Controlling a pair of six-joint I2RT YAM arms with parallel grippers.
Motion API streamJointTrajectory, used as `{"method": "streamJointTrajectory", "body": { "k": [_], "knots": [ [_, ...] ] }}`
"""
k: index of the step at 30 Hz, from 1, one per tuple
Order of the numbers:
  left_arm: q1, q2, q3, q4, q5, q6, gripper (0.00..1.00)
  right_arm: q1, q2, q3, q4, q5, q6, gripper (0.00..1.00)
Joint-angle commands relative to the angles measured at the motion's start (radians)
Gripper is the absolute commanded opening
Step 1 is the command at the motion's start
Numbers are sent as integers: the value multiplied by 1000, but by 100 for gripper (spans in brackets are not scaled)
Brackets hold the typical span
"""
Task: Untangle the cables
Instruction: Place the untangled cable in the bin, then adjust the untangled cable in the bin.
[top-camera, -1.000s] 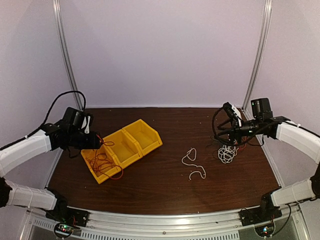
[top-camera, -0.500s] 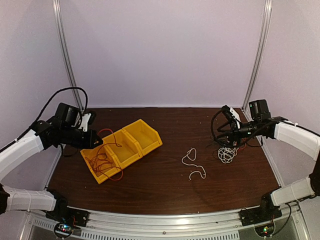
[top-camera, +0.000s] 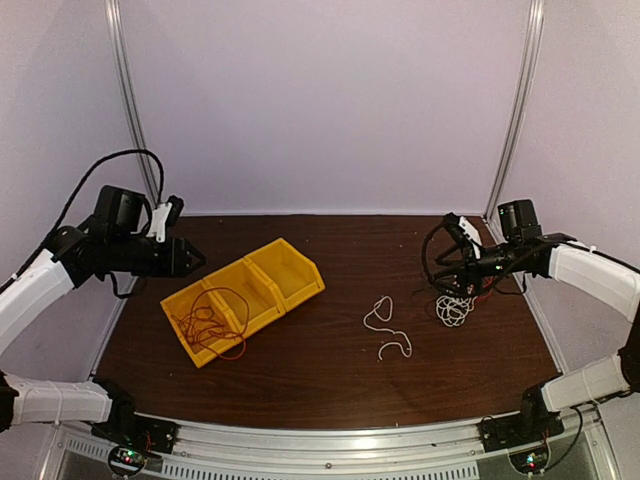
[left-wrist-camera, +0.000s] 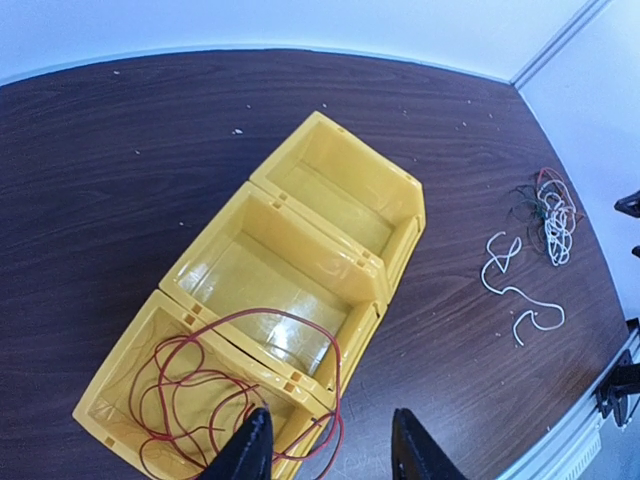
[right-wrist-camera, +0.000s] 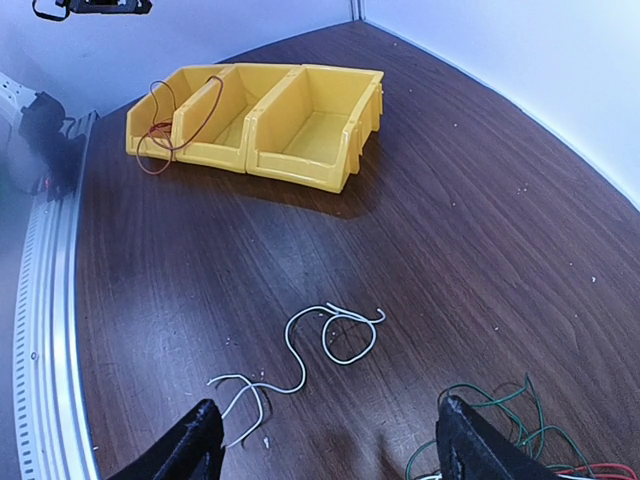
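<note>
Left hand (left-wrist-camera: 335, 452), right hand (right-wrist-camera: 330, 445) open, empty. Red cable (left-wrist-camera: 200, 395) hangs over bin wall (left-wrist-camera: 310, 225), could snag. Yanking tangle (top-camera: 455, 306) tightens knots.

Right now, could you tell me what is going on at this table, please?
Two robot arms are working here. The red cable lies in the end one of three yellow bins, looping over its rim, with the left pincer open and empty above it. A white cable lies loose on the table. The right pincer hovers open just above the tangle at the right.

three bins (left-wrist-camera: 250, 285), one red cable (top-camera: 207, 322), one white cable (top-camera: 379, 324) (perhaps two), one tangle (left-wrist-camera: 552, 215)
</note>
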Motion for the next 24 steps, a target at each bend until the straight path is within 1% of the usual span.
{"method": "streamJointTrajectory", "body": {
  "k": [1,2,4,6,8,9,11,13,16,18,22,24],
  "knots": [
    [-6,20,-55,30,111,29,44,-8,-22,2,-8,21,-23,74],
    [-19,34,-68,38,123,18,44,-8,-22,1,-8,21,-25,74],
    [-94,70,-78,50,92,-4,45,-8,-15,1,-9,21,-29,74],
    [-193,115,-76,67,19,-20,46,-8,-5,4,-17,20,-36,73],
    [-268,181,-60,69,-50,-50,47,-8,1,9,-28,23,-45,74],
    [-287,216,-54,74,-78,-77,47,-8,1,8,-28,25,-48,74],
    [-315,281,-50,97,-143,-136,47,-8,3,5,-25,27,-48,74],
    [-335,338,-48,125,-233,-230,47,-8,5,7,-28,26,-50,74],
    [-354,363,-77,236,-284,-325,48,-9,-1,7,-33,30,-52,74],
    [-355,382,-84,290,-300,-356,48,-8,-6,2,-29,31,-50,74],
    [-355,451,-51,279,-382,-371,47,-9,-1,3,-29,29,-50,74],
    [-355,486,-39,268,-419,-376,45,-8,0,4,-32,30,-52,74]
  ]
}}
